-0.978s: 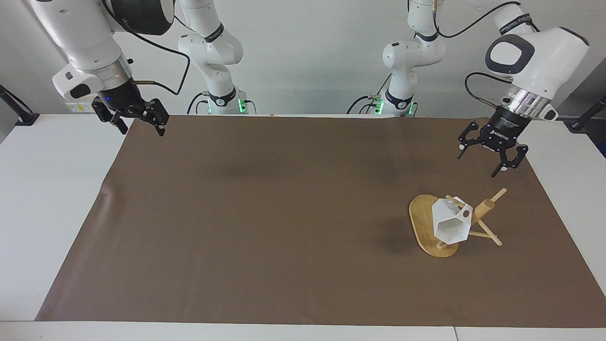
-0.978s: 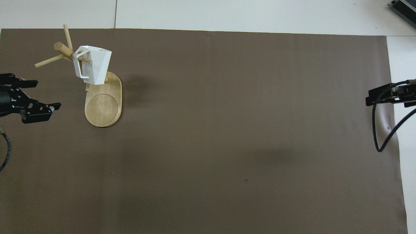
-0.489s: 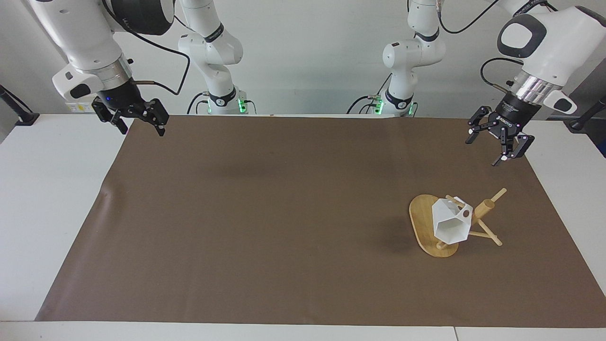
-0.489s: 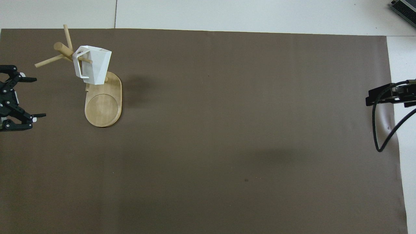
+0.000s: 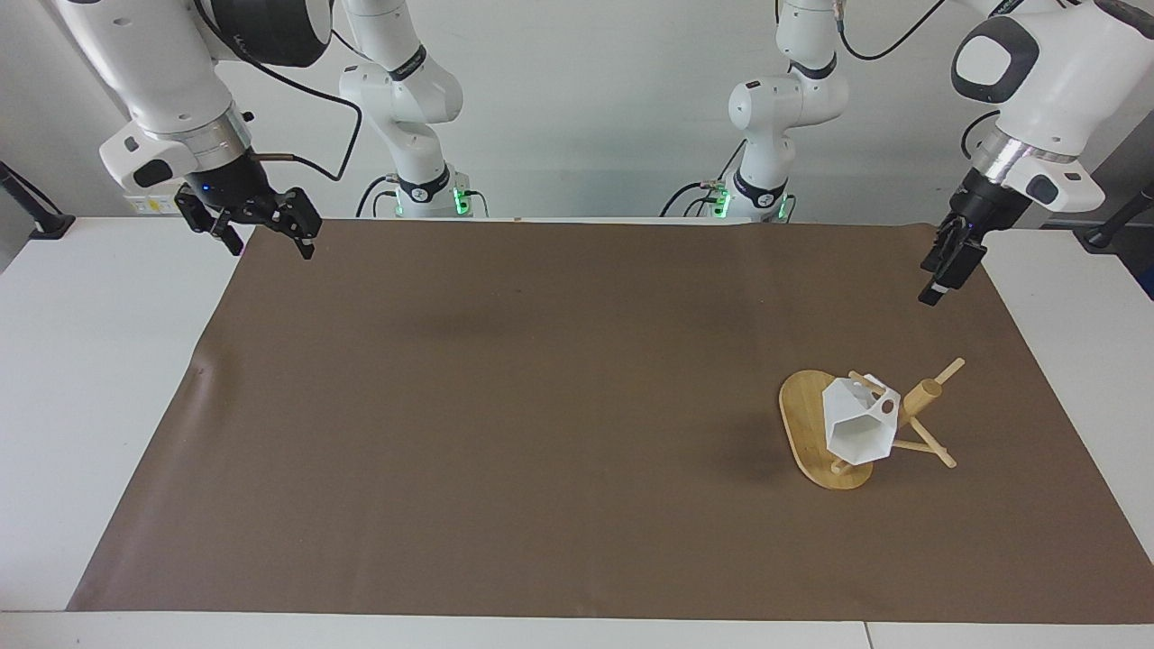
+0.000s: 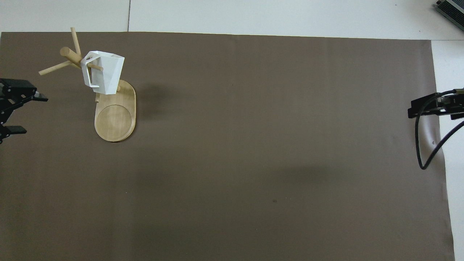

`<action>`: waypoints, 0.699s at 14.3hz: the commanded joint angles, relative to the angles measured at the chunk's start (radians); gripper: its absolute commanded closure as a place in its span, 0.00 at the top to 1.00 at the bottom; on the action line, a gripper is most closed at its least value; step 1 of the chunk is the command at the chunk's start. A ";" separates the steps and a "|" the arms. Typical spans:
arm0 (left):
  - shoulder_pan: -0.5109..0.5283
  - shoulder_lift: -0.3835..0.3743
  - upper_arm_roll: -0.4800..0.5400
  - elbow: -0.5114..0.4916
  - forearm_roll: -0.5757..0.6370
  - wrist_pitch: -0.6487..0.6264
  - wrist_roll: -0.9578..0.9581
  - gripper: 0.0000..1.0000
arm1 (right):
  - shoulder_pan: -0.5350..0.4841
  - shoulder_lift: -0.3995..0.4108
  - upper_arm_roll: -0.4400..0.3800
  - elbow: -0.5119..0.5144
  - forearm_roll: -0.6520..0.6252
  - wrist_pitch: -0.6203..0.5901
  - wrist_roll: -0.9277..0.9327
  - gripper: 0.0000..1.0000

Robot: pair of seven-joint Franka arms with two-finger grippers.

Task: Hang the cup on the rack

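On the rack: cup hanging by its handle from a peg, toward the left arm's end of the mat.
Left gripper up over the mat's edge beside the rack, fingers spread, empty. Right gripper waits over its own corner, fingers apart.

The cup hangs on a peg of the rack, which stands on the table toward the left arm's end. The left tool hovers over the table's edge there, well apart from the rack; the right tool hovers over the table's other end.

a brown mat covers a white table before a pale wall.
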 commanded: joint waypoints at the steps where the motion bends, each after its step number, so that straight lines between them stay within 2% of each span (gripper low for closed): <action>1: -0.013 0.016 -0.014 0.033 0.061 -0.051 0.268 1.00 | 0.000 -0.012 0.000 -0.011 -0.003 0.002 0.019 1.00; 5: -0.092 0.016 -0.023 0.068 0.214 -0.174 0.481 1.00 | 0.000 -0.012 0.000 -0.011 -0.003 0.002 0.019 1.00; 7: -0.090 0.016 -0.023 0.102 0.222 -0.244 0.567 1.00 | -0.002 -0.012 0.000 -0.011 -0.003 0.002 0.019 1.00; 10: -0.092 0.002 -0.024 0.081 0.207 -0.261 0.599 1.00 | -0.002 -0.012 0.000 -0.011 -0.003 0.002 0.019 1.00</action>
